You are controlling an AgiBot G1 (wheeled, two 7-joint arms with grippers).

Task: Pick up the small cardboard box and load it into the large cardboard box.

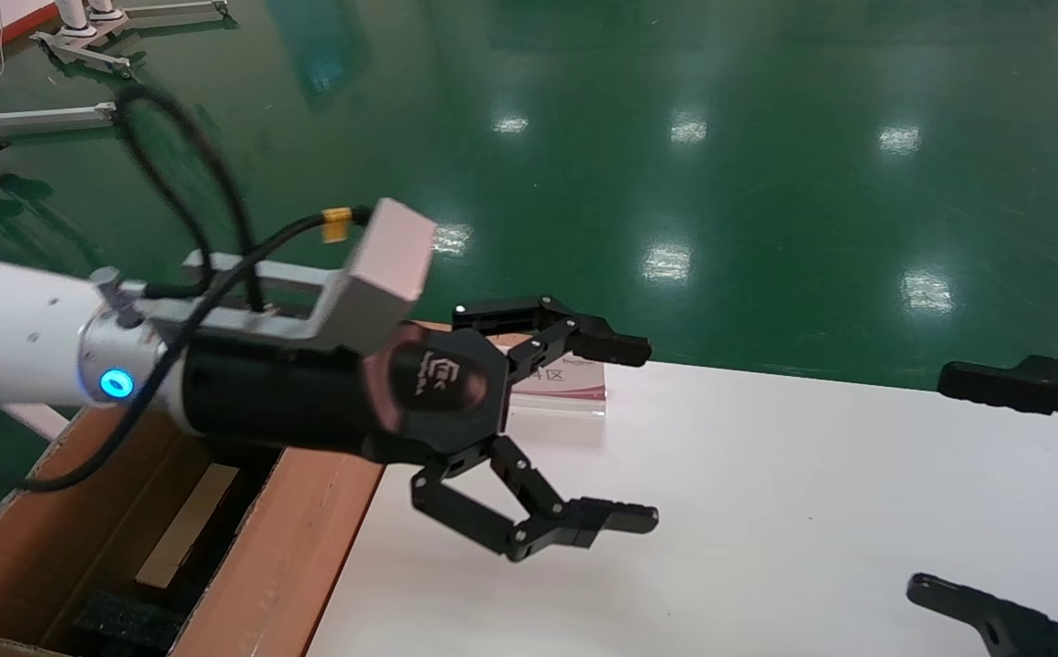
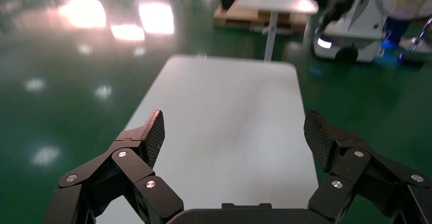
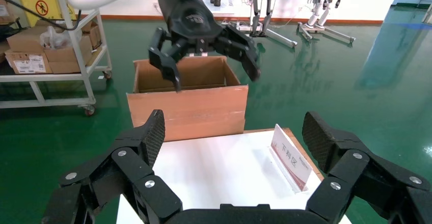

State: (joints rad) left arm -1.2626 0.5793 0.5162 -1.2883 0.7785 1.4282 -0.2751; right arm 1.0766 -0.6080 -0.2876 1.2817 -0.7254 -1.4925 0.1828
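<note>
The large cardboard box stands open at the table's left end, also seen in the right wrist view. Black foam and a pale tan cardboard piece lie inside; I cannot tell whether that piece is the small cardboard box, which shows nowhere else. My left gripper hovers open and empty over the white table, just past the box's near wall. Its own view shows only bare tabletop between the fingers. My right gripper waits open and empty at the table's right end.
A small acrylic sign with a red stripe stands on the table's far edge near the box, also in the right wrist view. Green floor surrounds the table. A trolley with cartons stands beyond the large box.
</note>
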